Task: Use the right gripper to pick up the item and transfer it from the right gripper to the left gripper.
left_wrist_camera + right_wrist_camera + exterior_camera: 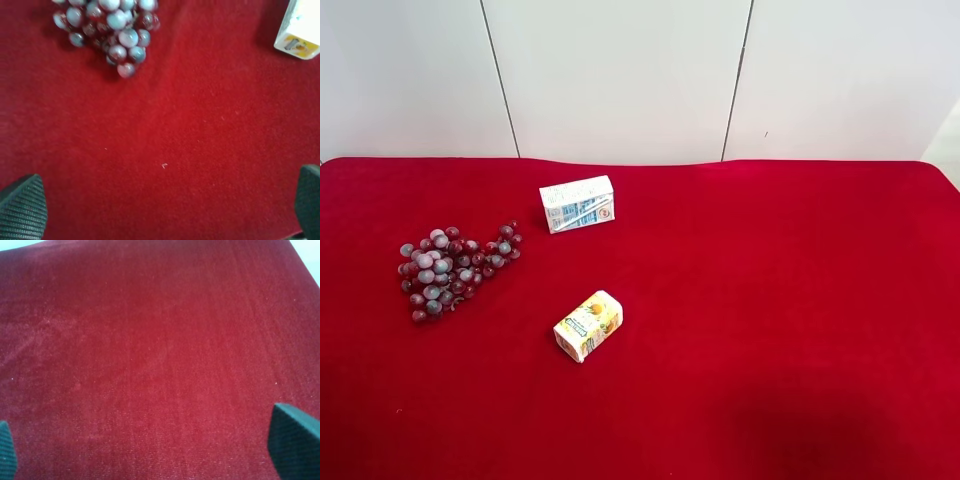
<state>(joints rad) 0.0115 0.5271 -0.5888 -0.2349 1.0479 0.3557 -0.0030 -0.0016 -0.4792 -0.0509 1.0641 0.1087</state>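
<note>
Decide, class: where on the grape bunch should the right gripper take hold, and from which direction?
Grip the grape bunch across its narrow tail toward the white-and-blue carton, coming from straight above. It lies flat on the red cloth; the wide end looks too broad for the jaws.

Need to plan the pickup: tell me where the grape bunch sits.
The grapes lie on the red cloth at the exterior high view's left, left of the white-and-blue carton and yellow carton.

On the table (800, 300), grapes (450, 268) lie left of both cartons (577, 204).
</note>
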